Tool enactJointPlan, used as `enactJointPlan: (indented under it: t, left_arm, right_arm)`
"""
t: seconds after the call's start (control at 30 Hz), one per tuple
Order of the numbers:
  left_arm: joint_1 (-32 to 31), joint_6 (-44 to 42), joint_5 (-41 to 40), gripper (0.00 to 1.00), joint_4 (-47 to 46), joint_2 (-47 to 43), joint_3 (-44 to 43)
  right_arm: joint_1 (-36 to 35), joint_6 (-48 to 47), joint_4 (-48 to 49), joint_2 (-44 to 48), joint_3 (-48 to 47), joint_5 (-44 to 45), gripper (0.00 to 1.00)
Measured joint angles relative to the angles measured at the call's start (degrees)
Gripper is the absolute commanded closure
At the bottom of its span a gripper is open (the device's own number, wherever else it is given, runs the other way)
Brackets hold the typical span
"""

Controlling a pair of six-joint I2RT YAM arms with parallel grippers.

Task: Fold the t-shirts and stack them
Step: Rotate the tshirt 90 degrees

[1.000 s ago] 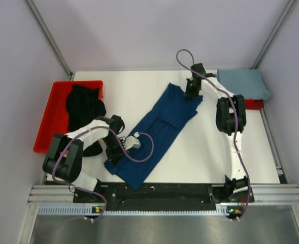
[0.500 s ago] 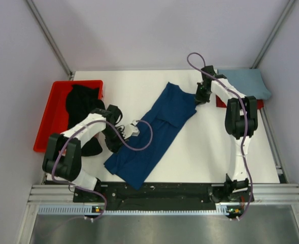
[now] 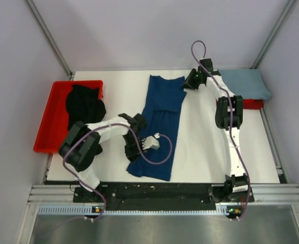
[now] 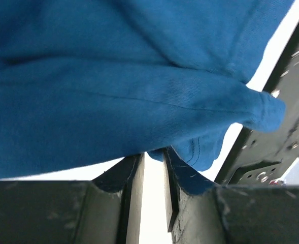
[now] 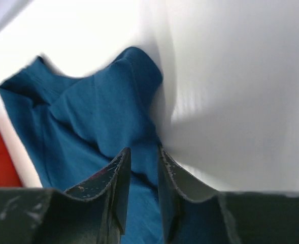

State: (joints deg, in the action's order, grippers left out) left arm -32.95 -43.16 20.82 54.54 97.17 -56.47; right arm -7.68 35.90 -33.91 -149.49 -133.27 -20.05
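The dark navy blue t-shirt (image 3: 162, 119) lies lengthwise down the middle of the table, collar end at the back; no print shows. My left gripper (image 3: 133, 155) sits at its near left edge and is part open at a fold of the hem, shown in the left wrist view (image 4: 154, 155) with the cloth (image 4: 113, 76) bunched above the tips. My right gripper (image 3: 188, 83) is opening at the far right corner, shown in the right wrist view (image 5: 143, 150) with cloth (image 5: 98, 117) between the jaws. The black t-shirt (image 3: 83, 104) lies crumpled in the red tray. The pale grey-blue t-shirt (image 3: 243, 84) lies folded at the back right.
The red plastic tray (image 3: 45, 127) stands at the table's left edge. A second red piece (image 3: 253, 104) shows under the grey-blue shirt. Grey walls close in the back and sides. The black rail (image 3: 154, 190) runs along the near edge.
Both grippers dragged the navy shirt: its near end swung right and its far end went back and left. It was diagonal and now lies almost straight front to back.
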Motion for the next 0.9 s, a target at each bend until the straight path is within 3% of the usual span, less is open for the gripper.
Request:
enactJointPlan:
  t: [0.1,0.2,0.3,0.33,0.37,0.4,0.6,0.8,0.83,0.9]
  left_arm:
    - [-5.97,-0.35,4.5,0.72,0.9,2.38,-4.44]
    - [-7.61,-1.16,7.78,0.7,2.43,2.14,-7.37]
    - [-7.41,-2.19,9.2,0.64,3.82,-0.72,-7.69]
    - [-7.23,-2.56,9.42,0.63,4.66,-2.27,-7.69]
    - [-7.19,-2.93,9.51,0.61,5.16,-3.72,-7.67]
    - [-7.15,-3.39,9.62,0.59,5.6,-5.68,-7.58]
    - [-7.15,-6.64,9.92,0.43,4.83,-17.57,-1.73]
    - [-8.17,-11.13,9.99,0.39,-1.03,-24.85,12.7]
    - [-8.98,-11.65,9.73,0.39,-2.29,-25.59,14.38]
    - [-11.17,-12.44,9.18,0.38,-5.09,-26.6,16.94]
  right_arm:
    - [0.0,3.21,6.88,-1.62,-0.79,-3.96,0.52]
    - [0.0,1.49,10.56,-1.05,0.35,-7.21,0.45]
    - [0.0,-4.35,12.09,6.03,10.01,-9.16,0.37]
    - [0.0,-6.47,12.04,9.49,14.01,-9.75,0.29]
    - [0.0,-8.7,12.13,13.44,18.23,-10.25,0.11]
    - [-0.02,-11.08,12.44,18.34,23.15,-10.95,0.01]
    - [-2.82,-25.7,21.16,54.58,55.3,-15.26,0.01]
    - [-16.68,-48.54,24.24,82.07,81.0,-17.73,0.02]
    - [-18.8,-52.72,22.73,84.85,84.43,-19.21,0.03]
    - [-21.59,-58.97,19.1,89.0,89.74,-20.87,0.21]
